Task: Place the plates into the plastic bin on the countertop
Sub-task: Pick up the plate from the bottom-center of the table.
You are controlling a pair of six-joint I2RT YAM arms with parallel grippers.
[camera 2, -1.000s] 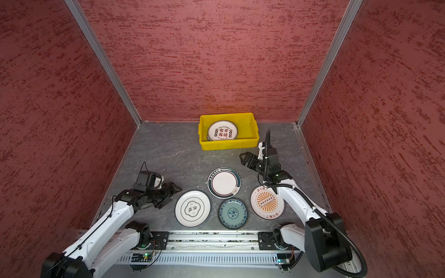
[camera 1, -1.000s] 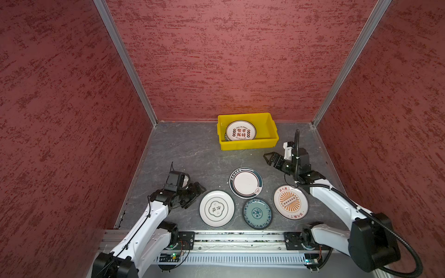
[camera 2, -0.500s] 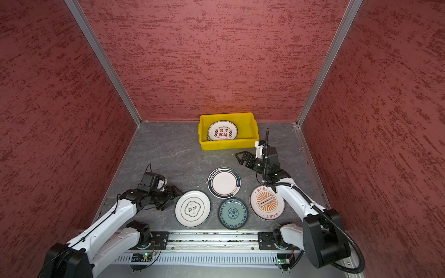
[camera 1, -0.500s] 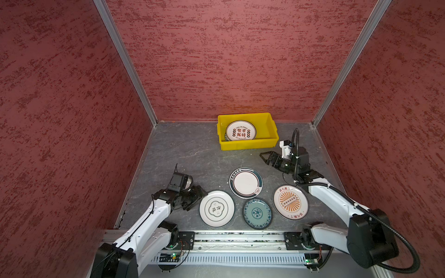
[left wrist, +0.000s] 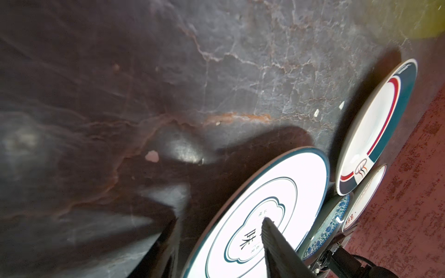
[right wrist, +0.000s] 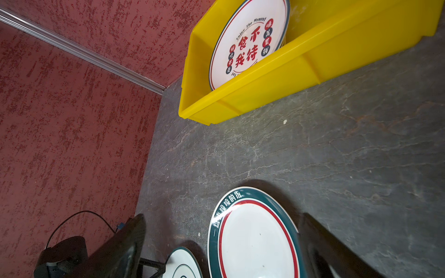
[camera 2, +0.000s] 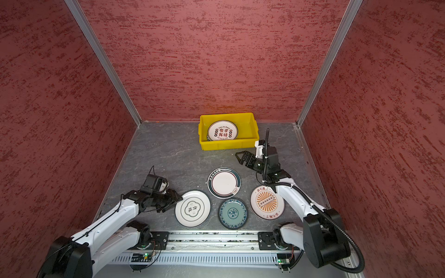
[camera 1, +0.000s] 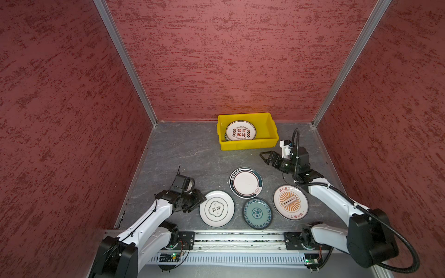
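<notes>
Top views, both: left arm (camera 1: 154, 216) stretched low and forward from the rail (camera 1: 240, 234), wrist bent toward the middle, left gripper (camera 1: 199, 200) down at the countertop (camera 1: 187, 154), right at the left rim of the white clover-print plate (camera 1: 216, 209). Left wrist view: one finger (left wrist: 277, 245) lying over that plate's face, the other dark and blurred beside the rim, rim between the two; impossible to tell whether pinched or merely straddled.

Right arm (camera 1: 332, 199) raised from its base, elbow bent, forearm beside the orange sunburst plate (camera 1: 290, 202). Right gripper (camera 1: 265, 157) held above the countertop, jaws spread wide with nothing between them, between the yellow plastic bin (camera 1: 248, 144) and the dark-rimmed plate (camera 1: 245, 183). Right wrist view: dark-rimmed plate flat just ahead of the spread fingers, apart from them.

Four plates flat on the countertop near the rail: clover-print, dark-rimmed, sunburst, and the smaller teal patterned plate (camera 1: 257, 213) nearest the rail. Inside the bin, toward its left half, the red-lettered plate (camera 1: 240, 131), a further rim showing under its left edge.
</notes>
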